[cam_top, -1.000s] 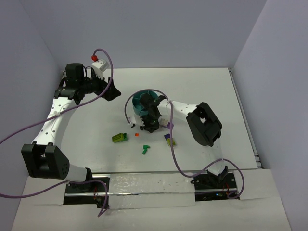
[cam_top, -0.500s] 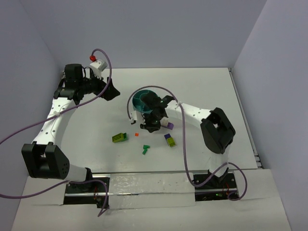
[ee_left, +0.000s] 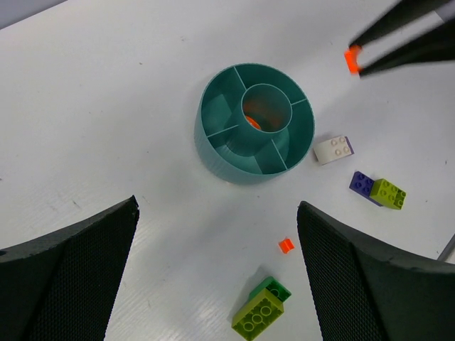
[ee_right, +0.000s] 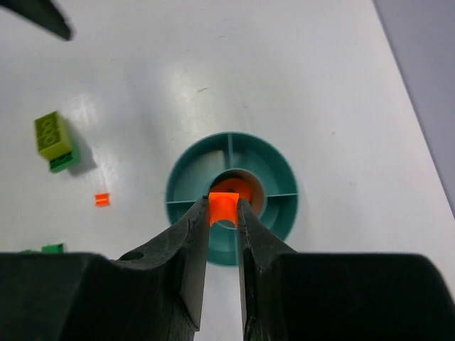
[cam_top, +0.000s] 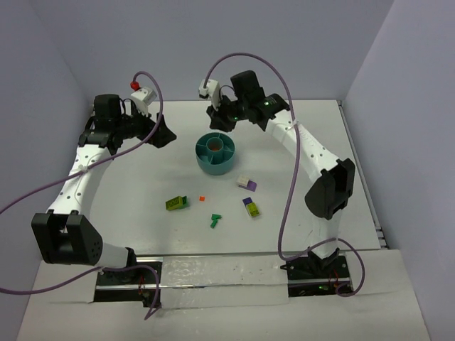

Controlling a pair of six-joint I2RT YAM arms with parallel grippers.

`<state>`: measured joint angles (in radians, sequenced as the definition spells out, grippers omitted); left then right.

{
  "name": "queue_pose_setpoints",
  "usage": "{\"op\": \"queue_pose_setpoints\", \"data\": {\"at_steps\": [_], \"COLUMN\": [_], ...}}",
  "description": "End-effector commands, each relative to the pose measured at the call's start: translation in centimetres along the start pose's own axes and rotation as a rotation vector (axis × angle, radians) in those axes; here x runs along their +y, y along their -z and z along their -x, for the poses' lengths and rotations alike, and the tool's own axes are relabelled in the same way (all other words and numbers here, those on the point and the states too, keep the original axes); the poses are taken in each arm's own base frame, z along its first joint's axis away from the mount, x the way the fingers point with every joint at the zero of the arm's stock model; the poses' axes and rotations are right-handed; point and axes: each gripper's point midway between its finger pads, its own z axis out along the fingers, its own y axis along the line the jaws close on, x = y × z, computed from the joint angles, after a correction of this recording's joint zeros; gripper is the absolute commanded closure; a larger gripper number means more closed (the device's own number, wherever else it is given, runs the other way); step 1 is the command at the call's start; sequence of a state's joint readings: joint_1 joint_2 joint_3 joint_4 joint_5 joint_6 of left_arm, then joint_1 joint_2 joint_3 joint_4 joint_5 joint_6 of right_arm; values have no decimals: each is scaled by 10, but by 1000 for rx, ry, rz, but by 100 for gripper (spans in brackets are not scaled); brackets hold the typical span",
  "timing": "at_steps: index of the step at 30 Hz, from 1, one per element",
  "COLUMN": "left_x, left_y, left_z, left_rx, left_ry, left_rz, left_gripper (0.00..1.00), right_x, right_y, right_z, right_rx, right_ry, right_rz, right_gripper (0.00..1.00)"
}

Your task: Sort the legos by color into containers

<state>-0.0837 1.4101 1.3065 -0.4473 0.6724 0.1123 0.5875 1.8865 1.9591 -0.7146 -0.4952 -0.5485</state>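
Teal bowl [cam_top: 215,168]: one. Outside the bowl: one lime-green brick [cam_top: 177,203], one dark green piece [cam_top: 215,221], one purple-and-white brick [cam_top: 247,183], one purple-and-yellow brick [cam_top: 251,208], two orange-red bits [cam_top: 202,198] [ee_right: 222,209]. Inside it: orange plastic [ee_left: 250,121], count unclear.

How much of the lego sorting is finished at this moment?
Done: one orange-red piece in the central ring of the bowl. In hand: right gripper holds another orange-red brick, raised. Left on the table: orange bit, lime-green brick, dark green piece, purple-and-white brick, purple-and-yellow brick.
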Motion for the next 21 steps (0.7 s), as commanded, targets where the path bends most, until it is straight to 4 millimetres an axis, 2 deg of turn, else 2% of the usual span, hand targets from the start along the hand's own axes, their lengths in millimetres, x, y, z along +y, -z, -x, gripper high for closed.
{"op": "queue_pose_setpoints", "data": {"at_steps": [1, 13, 21], "left_x": [1, 3, 5], "left_y": [6, 2, -2], "left_z": [15, 15, 12], "left_rx": [-52, -53, -46], "left_ry": [-38, -29, -23], "left_rz": [18, 14, 8], "left_gripper": [1, 1, 1], "right_x": [-13, -27, -25], "right_y": [-19, -58, -66], "right_z": [-13, -55, -82], "right_rx": [43, 142, 212], "right_ry": [-95, -147, -149], "right_rz": [-30, -64, -67], "right_gripper": [100, 100, 100]}}
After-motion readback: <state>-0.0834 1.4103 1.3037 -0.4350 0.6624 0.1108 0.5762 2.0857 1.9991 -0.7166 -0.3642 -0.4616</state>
